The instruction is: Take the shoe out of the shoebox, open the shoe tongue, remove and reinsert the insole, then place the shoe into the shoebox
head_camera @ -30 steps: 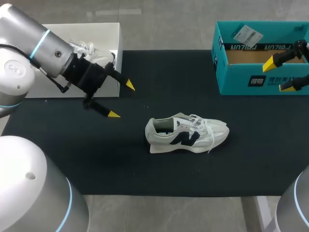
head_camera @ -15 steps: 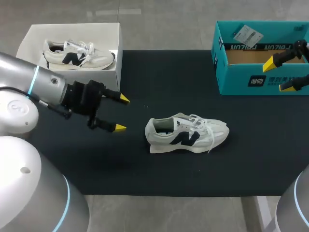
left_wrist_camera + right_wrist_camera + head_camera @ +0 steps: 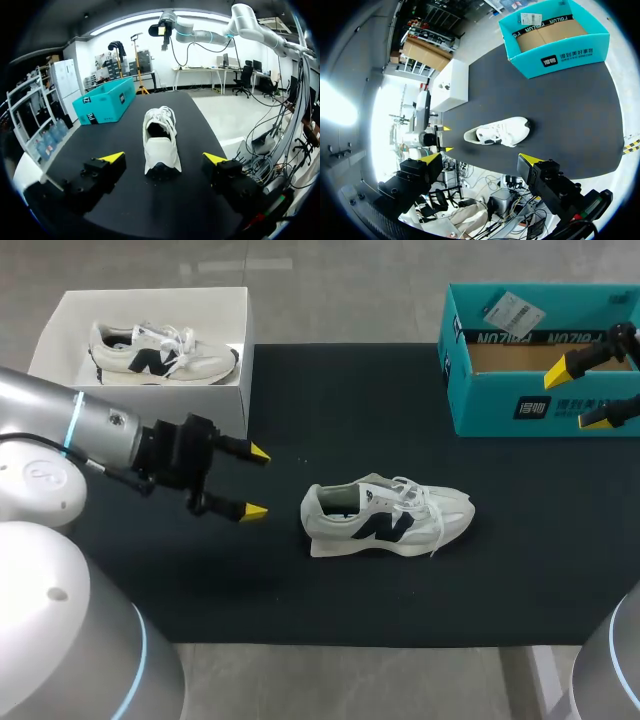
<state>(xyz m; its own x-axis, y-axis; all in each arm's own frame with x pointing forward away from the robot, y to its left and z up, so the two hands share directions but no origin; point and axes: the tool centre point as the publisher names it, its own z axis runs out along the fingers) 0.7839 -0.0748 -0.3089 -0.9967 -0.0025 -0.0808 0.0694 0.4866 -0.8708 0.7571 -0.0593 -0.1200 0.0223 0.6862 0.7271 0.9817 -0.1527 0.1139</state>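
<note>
Teal shoebox (image 3: 488, 400) bears white print (image 3: 531, 408), a paper tag (image 3: 512, 310) — left fingers (image 3: 254, 511), right fingers (image 3: 560, 370) spread wide.

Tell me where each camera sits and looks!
Head view: above and behind the robot, looking down on the table; both arms show, left hand and right hand.
Left wrist view: on the left arm's wrist, facing the heel of the shoe ahead of its own open fingers.
Right wrist view: on the right arm's wrist, looking down over the table past its own open fingers.
All three see the shoe and teal box.
</note>
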